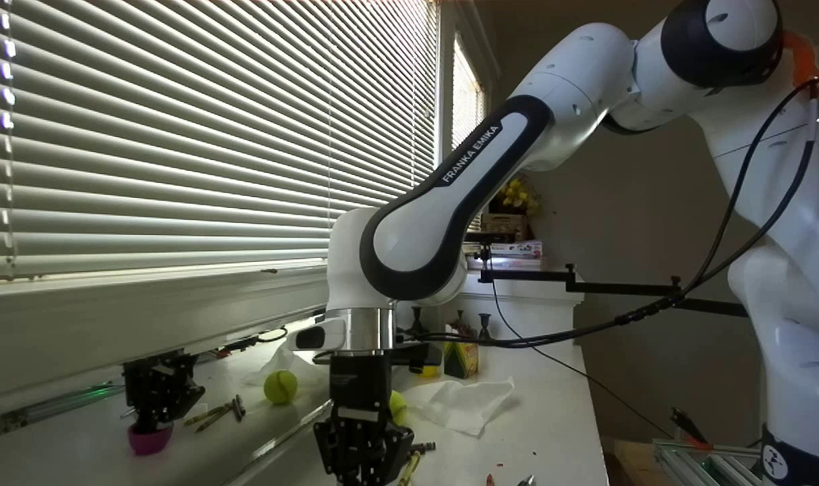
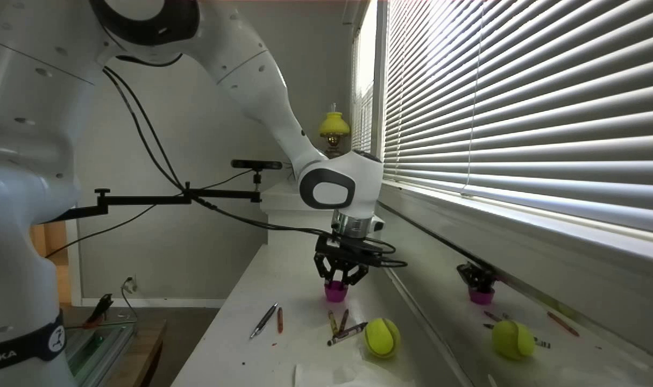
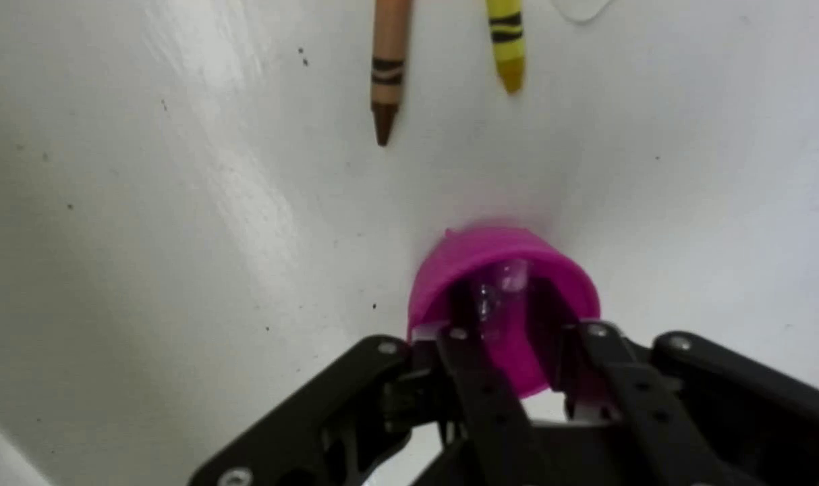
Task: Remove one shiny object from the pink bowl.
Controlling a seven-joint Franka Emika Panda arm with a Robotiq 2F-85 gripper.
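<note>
Lining up the grasp is, we judge, our step. Left to right in the wrist view, we find a brown crayon (image 3: pixel 387 67) on the tabletop (image 3: pixel 315 236), then the pink bowl (image 3: pixel 477 253) with clear shiny pieces (image 3: pixel 488 302) inside, and the hand (image 3: pixel 504 304), its fingers (image 3: pixel 550 324) parted within the bowl. Next we should close on just one piece and lift straight up.

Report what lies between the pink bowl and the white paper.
In an exterior view, a yellow crayon, a brown crayon and at least one other crayon lie between the pink bowl and the white paper.
</note>
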